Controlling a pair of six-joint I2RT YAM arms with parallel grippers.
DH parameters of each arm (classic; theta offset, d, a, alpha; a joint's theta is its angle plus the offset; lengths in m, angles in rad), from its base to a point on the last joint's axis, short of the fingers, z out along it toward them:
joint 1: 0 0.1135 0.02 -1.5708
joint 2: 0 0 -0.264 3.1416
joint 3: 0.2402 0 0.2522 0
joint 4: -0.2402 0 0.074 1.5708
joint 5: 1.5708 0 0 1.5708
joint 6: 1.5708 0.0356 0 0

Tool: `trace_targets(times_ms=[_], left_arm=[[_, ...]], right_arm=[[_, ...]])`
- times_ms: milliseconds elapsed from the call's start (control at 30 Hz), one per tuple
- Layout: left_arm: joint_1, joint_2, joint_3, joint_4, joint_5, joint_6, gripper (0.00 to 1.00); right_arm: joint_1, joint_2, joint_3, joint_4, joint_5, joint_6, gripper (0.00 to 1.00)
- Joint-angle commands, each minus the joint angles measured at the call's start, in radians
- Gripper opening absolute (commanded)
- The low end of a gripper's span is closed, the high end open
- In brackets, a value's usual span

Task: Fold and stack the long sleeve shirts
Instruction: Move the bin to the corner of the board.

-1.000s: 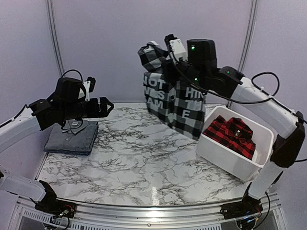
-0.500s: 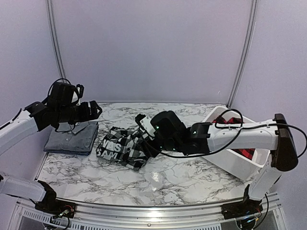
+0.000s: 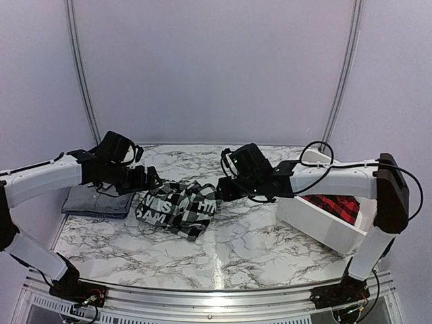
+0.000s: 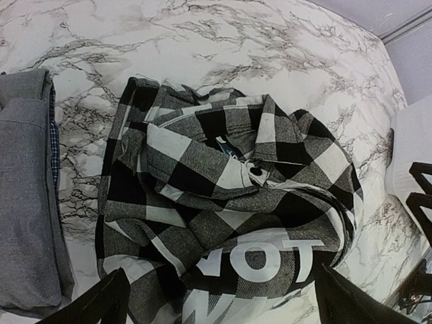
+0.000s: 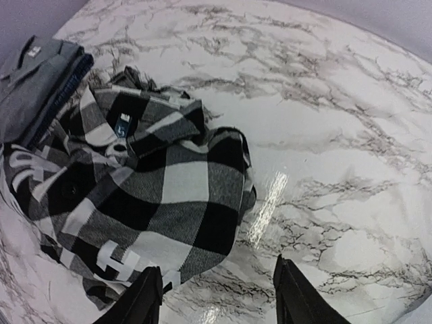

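The black-and-white checked shirt [image 3: 179, 206] lies crumpled on the marble table, left of centre, white letters showing on it [image 4: 229, 196] [image 5: 148, 196]. My left gripper [image 3: 150, 181] hovers at its left edge, wide open, jaws spread over the lettered part [image 4: 223, 307] and holding nothing. My right gripper [image 3: 221, 191] sits just right of the shirt, open over bare marble [image 5: 219, 297], its left finger beside the hem. The grey shirt [image 3: 94, 200] lies folded at the far left [image 4: 27, 202] [image 5: 40, 81]. A red-and-black checked shirt [image 3: 335, 206] rests in the bin.
A white bin [image 3: 317, 229] stands at the right of the table [image 3: 236, 250], under my right arm; its wall shows in the left wrist view [image 4: 412, 148]. The table's front rail runs along the near edge.
My right arm came down from high up, carrying the checked shirt, and let it go on the table. My left gripper moved down to the shirt's edge.
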Motion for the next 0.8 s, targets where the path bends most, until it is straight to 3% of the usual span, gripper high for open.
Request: trace_targets(times_ms=[0,367,767], left_arm=[[0.002,0.028,-0.027,0.049,0.023,-0.010,0.99],[-0.036,0.163,0.009,0.088,0.051,-0.052,0.99],[-0.069,0.231,0.086,0.088,0.073,-0.072,0.99]], right_arm=[[0.000,0.048,0.008,-0.069,-0.040,0.054,0.50],[-0.214,-0.088,-0.222,-0.077,-0.075,0.053,0.47],[-0.446,-0.035,-0.215,0.035,-0.063,-0.011,0.48]])
